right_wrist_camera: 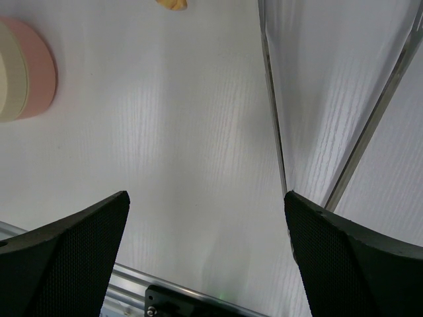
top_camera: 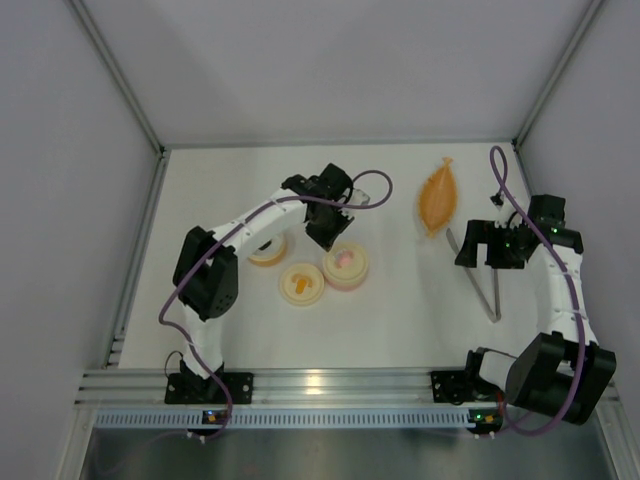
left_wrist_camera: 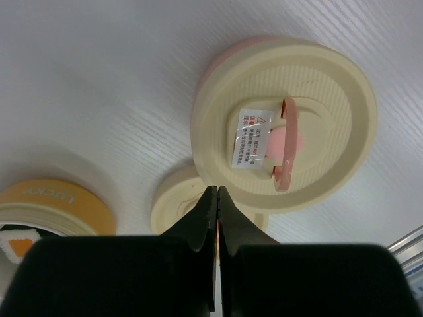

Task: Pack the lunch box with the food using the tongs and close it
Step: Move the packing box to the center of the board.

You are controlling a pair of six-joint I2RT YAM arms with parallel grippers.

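The lunch box stands in parts: a pink round tier (top_camera: 345, 266) under a cream lid with a pink handle (left_wrist_camera: 285, 142), an orange round tier (left_wrist_camera: 63, 206), and a loose cream lid (top_camera: 302, 284) with an orange handle. A white sushi roll (left_wrist_camera: 14, 243) lies inside the orange tier. My left gripper (top_camera: 326, 234) hangs shut just behind the pink tier, its tips (left_wrist_camera: 217, 192) over the loose lid's edge, with nothing held. The silver tongs (top_camera: 484, 290) lie on the table at the right. My right gripper (top_camera: 481, 248) hovers wide open above them; their arms (right_wrist_camera: 272, 112) run past its right finger (right_wrist_camera: 357, 257).
An orange leaf-shaped dish (top_camera: 440, 197) lies behind the tongs. White walls close the table at the back and both sides. A metal rail (top_camera: 330, 385) runs along the near edge, between the arm bases.
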